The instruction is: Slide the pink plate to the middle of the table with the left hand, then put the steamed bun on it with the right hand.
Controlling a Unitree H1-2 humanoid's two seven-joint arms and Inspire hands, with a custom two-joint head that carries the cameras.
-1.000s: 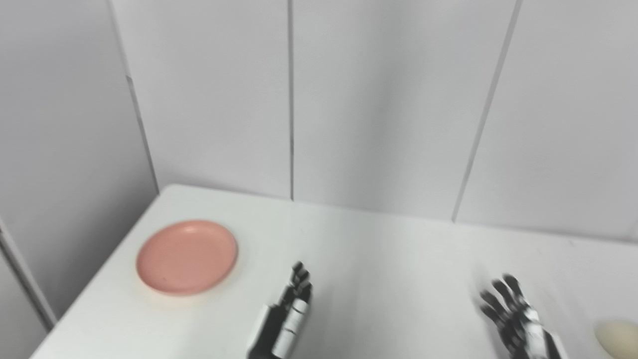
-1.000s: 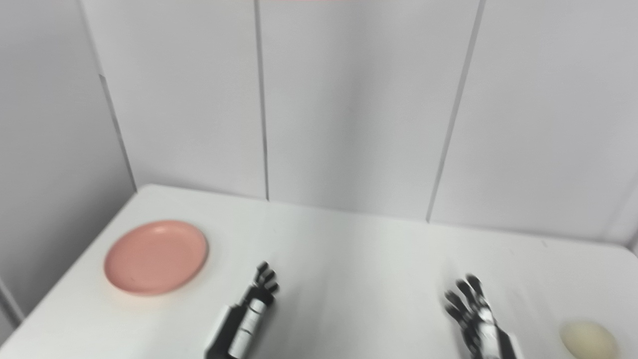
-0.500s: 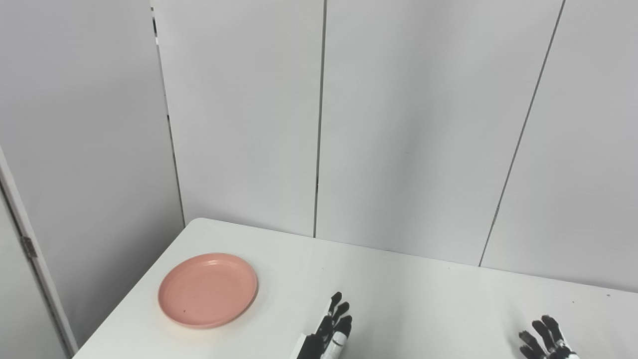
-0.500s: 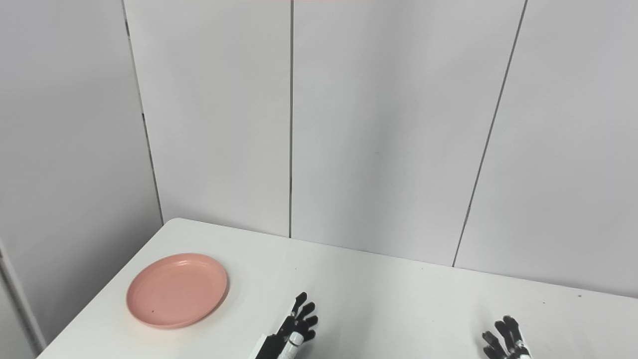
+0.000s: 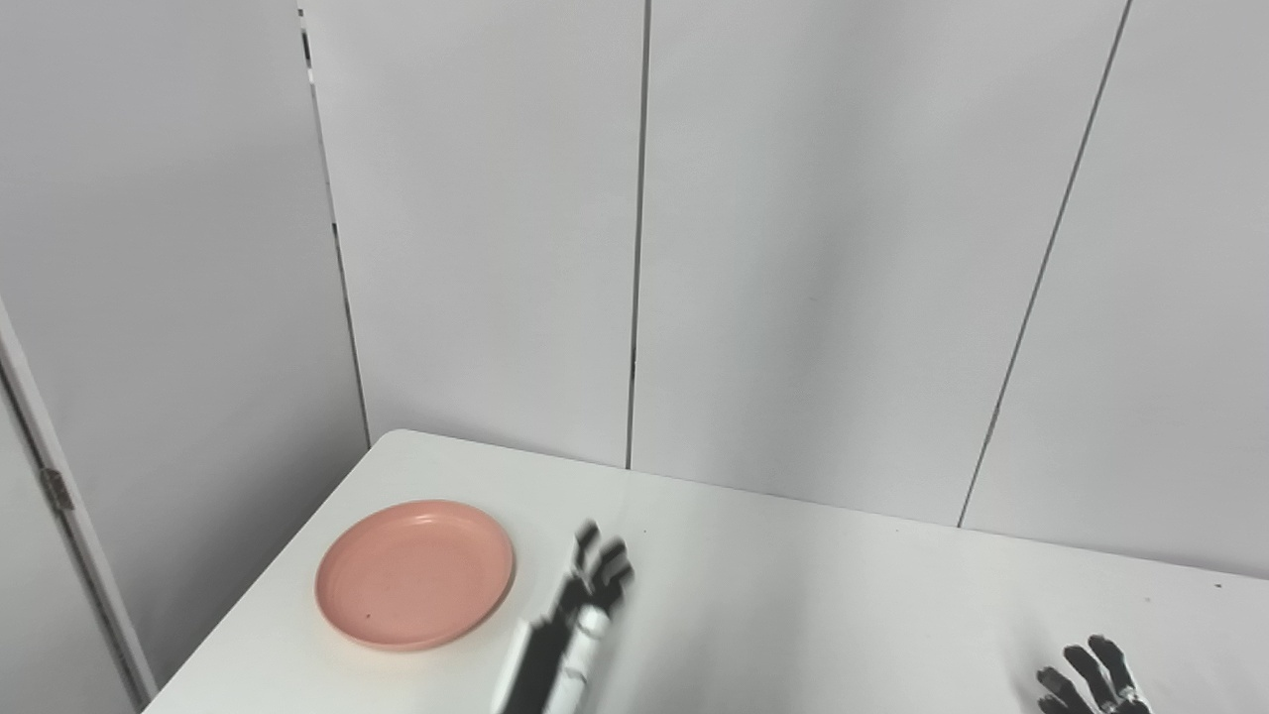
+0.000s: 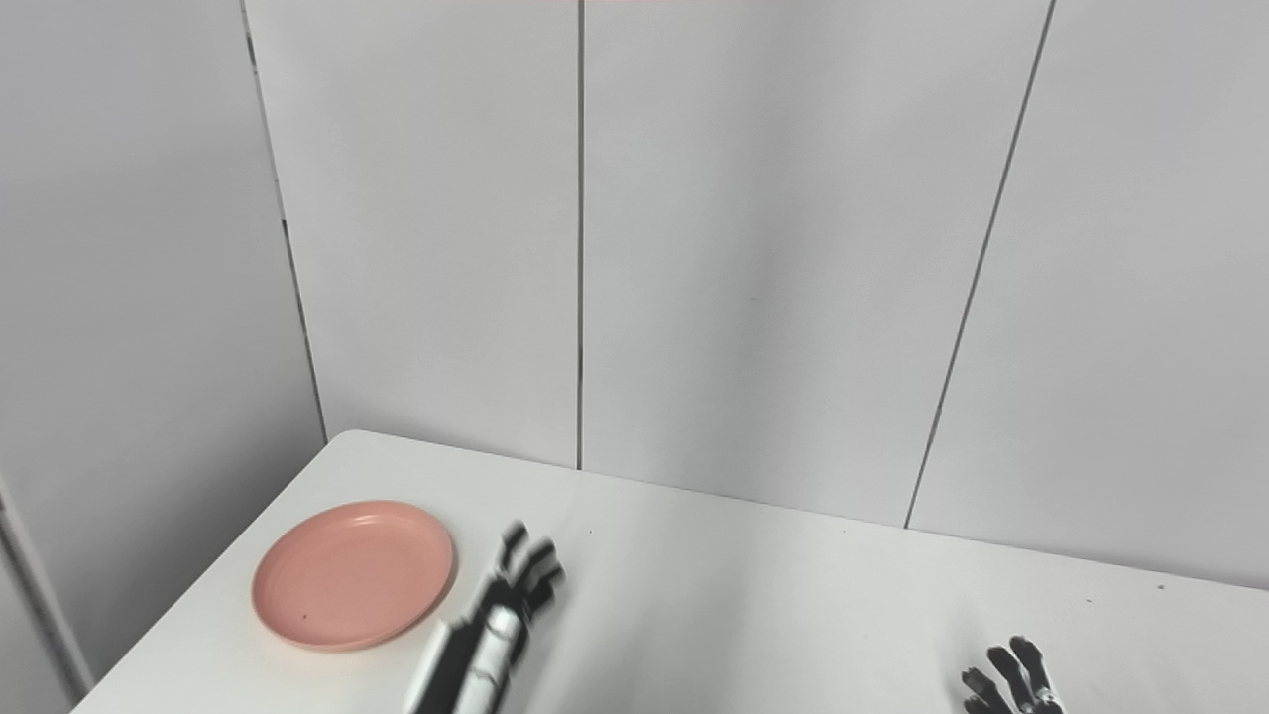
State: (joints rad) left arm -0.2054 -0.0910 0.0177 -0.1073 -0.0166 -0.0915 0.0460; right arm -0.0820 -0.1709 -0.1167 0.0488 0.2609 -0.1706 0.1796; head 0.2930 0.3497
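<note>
The pink plate lies flat near the table's left edge, with nothing on it. My left hand is just right of the plate, fingers apart and pointing away from me, motion-blurred and apart from the rim. It also shows in the right eye view, left hand beside the pink plate. Only the spread fingertips of my right hand show at the bottom right edge, holding nothing. The steamed bun is out of view.
The white table runs back to a grey panelled wall. Its left edge drops off close beside the plate. A door frame with a hinge stands at the far left.
The camera tilted up between the earliest frames and half a second ago, taking the bun out of view. Since then my left hand has moved forward and left, closer to the plate.
</note>
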